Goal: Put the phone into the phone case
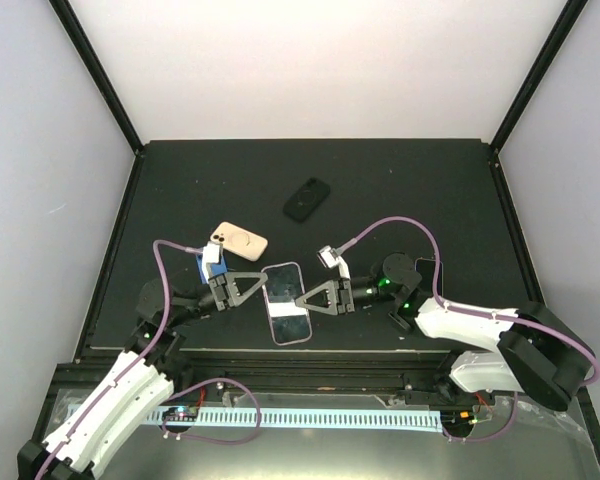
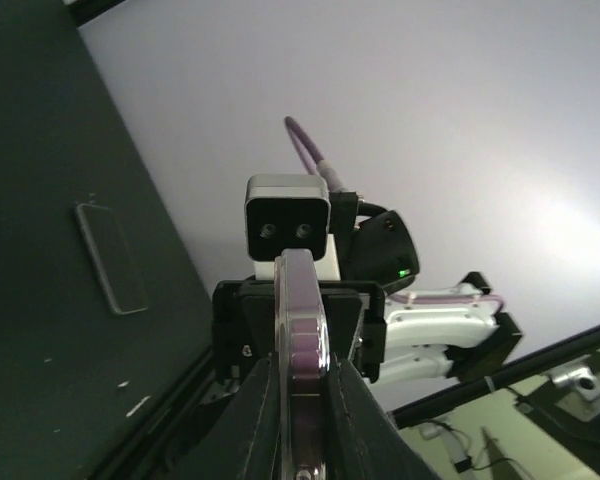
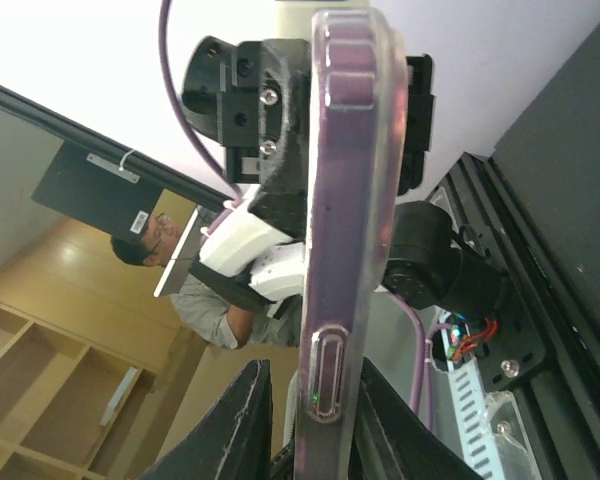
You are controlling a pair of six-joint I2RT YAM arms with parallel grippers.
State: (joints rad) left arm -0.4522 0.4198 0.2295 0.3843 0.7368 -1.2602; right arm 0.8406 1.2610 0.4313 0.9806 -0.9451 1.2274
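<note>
Item: phone, purple-edged, near the front of the tabletop, between both arms. We log the left pincer clamped on its left edge; the right pincer straddles the right edge, though we cannot tell whether it grips. Black phone case lies well apart, farther back
</note>
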